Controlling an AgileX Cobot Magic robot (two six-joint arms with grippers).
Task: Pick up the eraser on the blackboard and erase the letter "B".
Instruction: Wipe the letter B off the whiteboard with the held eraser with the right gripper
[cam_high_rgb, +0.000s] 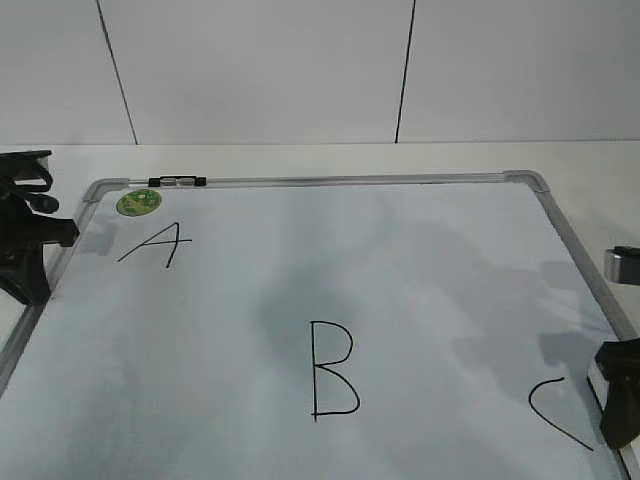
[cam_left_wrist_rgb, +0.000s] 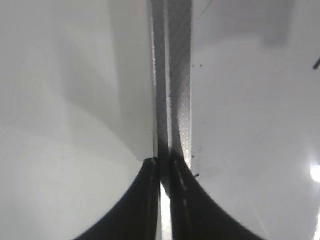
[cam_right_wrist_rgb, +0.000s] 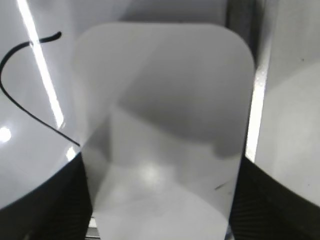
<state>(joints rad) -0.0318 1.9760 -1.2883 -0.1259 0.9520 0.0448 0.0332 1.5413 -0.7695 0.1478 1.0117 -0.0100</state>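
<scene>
The blackboard (cam_high_rgb: 420, 260) is a white dry-erase board with a grey frame, lying flat. The letter "B" (cam_high_rgb: 333, 370) is drawn in black at its front middle and is whole. The eraser (cam_right_wrist_rgb: 165, 110), a white rounded block, fills the right wrist view and lies on the board by the right frame, beside the "C" (cam_right_wrist_rgb: 20, 100). My right gripper (cam_right_wrist_rgb: 161, 200) has a finger against each side of it; in the exterior view it (cam_high_rgb: 620, 400) sits at the front right edge. My left gripper (cam_high_rgb: 32, 285) is shut and empty over the board's left frame (cam_left_wrist_rgb: 172, 75).
A black "A" (cam_high_rgb: 155, 243) and a round green sticker (cam_high_rgb: 138, 203) are at the board's back left. A marker (cam_high_rgb: 177, 181) lies on the back frame. The "C" (cam_high_rgb: 555, 410) is at the front right. A silver part of my right arm shows at the right edge.
</scene>
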